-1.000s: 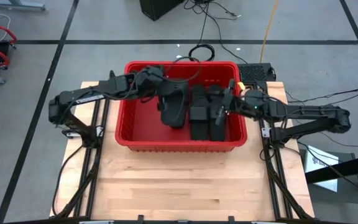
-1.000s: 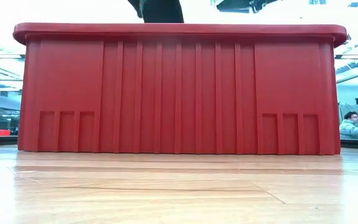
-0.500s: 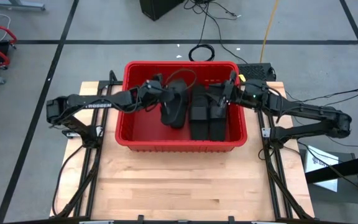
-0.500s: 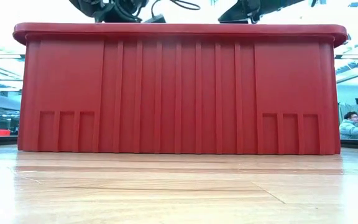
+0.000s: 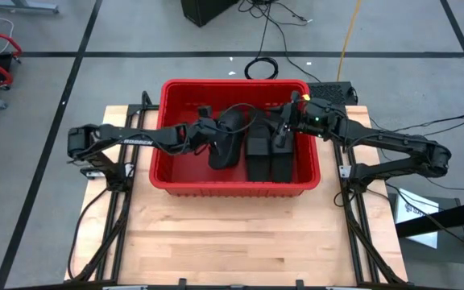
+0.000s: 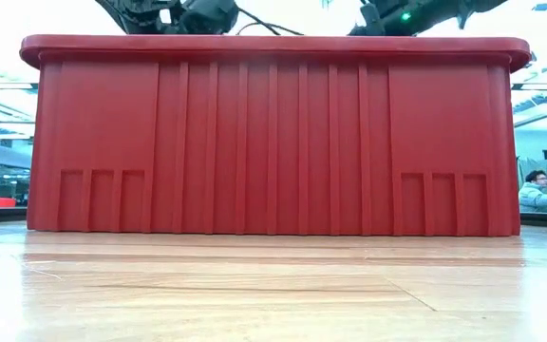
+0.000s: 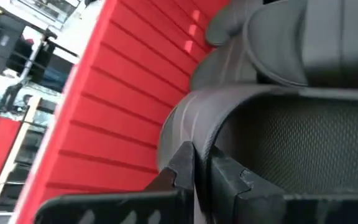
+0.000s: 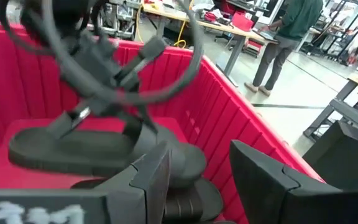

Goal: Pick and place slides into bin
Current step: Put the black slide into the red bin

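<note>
My left hand [image 5: 209, 138] is down inside the bin [image 5: 170, 171], its fingers [image 7: 182, 163] pressed close on the rim of a slide [image 7: 278, 134], with only a thin slit between them. That slide [image 5: 225, 138] lies tilted near the bin's middle. A second ago this hand was higher and nearer the far-left wall, with the slide hanging from it; now my arm is stretched low across the left rim and the slide's sole seems to have settled against the others. I judge this one is all but placed and only the letting go is left.

My right hand [image 5: 283, 135] reaches in over the far-right corner of the bin, its two fingers [image 8: 151, 171] spread with nothing between them. It has moved back toward that corner within the last second, away from the slides packed side by side on the right [image 5: 271, 153], which I take as it having finished there.

From the table's [image 6: 273, 285] level I see only the bin's near wall [image 6: 273, 142] and both arms just above the rim. No slide shows on the table [image 5: 240, 234], so the task looks nearly complete. A person [image 6: 537, 192] sits far off behind.
</note>
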Robot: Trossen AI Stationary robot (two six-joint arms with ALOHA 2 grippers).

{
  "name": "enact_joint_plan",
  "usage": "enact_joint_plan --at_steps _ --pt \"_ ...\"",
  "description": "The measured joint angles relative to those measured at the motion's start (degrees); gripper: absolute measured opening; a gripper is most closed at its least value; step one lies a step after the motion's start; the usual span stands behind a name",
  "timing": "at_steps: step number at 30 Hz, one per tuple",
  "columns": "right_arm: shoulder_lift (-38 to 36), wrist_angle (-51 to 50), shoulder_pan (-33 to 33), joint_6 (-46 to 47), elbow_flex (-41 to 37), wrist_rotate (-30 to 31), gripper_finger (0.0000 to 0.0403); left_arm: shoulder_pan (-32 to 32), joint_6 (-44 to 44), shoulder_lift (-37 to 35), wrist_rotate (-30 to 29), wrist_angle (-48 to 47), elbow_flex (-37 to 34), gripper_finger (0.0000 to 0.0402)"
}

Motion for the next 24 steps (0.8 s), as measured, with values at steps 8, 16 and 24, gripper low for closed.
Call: enact_joint_plan --at_steps 8,16,24 --pt "0.2 0.0 0.0 0.8 0.0 0.0 0.0155 -3.4 -1.0 6.6 -4.0 4.4 0.1 0.0019" --pt "0.2 0.0 0.1 1.0 0.0 -0.1 0.0155 -6.6 -3.0 9.3 -11.5 5.9 0.1 0.0019" --pt "0.2 0.1 0.1 1.2 0.0 -3.5 0.0155 -7.6 -5.5 9.3 -10.1 5.6 0.1 0.0019"
